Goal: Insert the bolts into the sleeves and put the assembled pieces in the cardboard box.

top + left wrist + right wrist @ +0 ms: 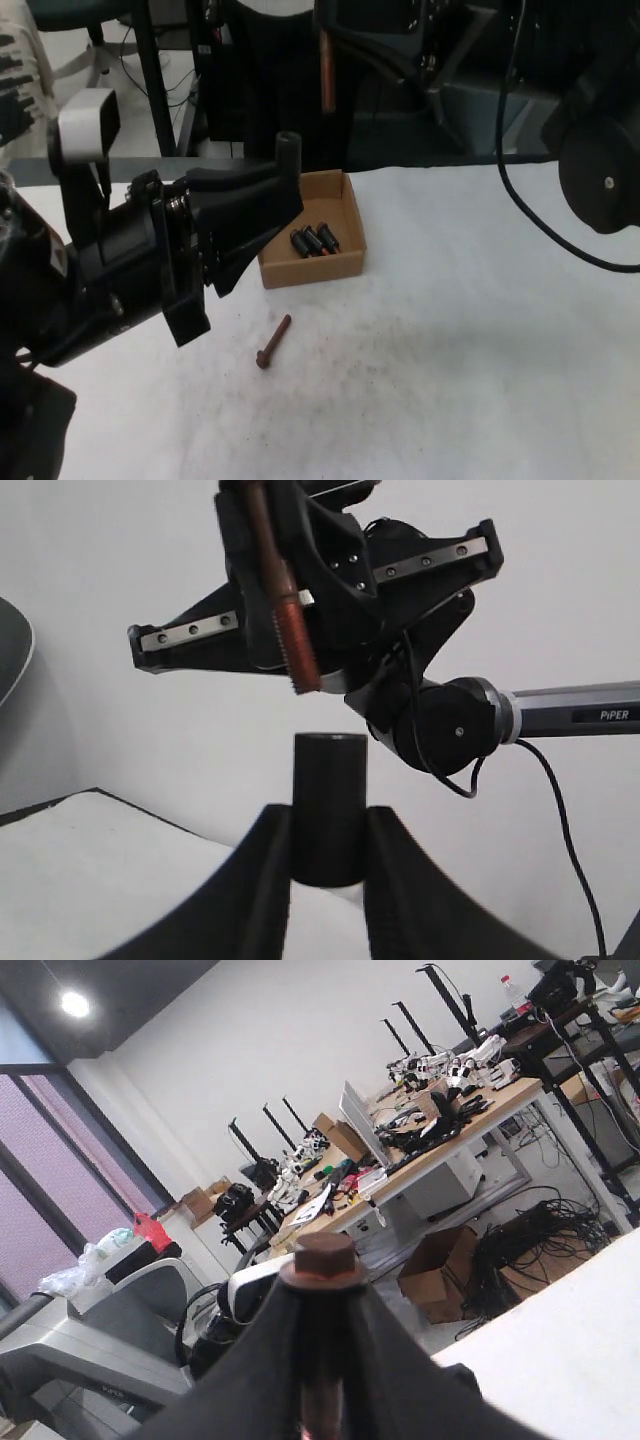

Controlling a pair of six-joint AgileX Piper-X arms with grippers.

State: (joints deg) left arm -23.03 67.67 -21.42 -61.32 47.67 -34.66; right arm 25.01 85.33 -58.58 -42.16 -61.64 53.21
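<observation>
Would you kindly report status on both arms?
Left end effector shut on sleeve. Right end effector shut on bolt, above sleeve, not inserted. Nothing between.

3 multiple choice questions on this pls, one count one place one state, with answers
1. How many pieces lie in the cardboard box? A one B three C five
2. Where is the loose bolt? A in the box B on the bench C on the floor
3. The held bolt in the right gripper is A above the sleeve, not in B fully inside it C on the bench
Answers: B, three dark pieces side by side; B, it rests on the white bench; A, a gap shows below its tip.
</observation>
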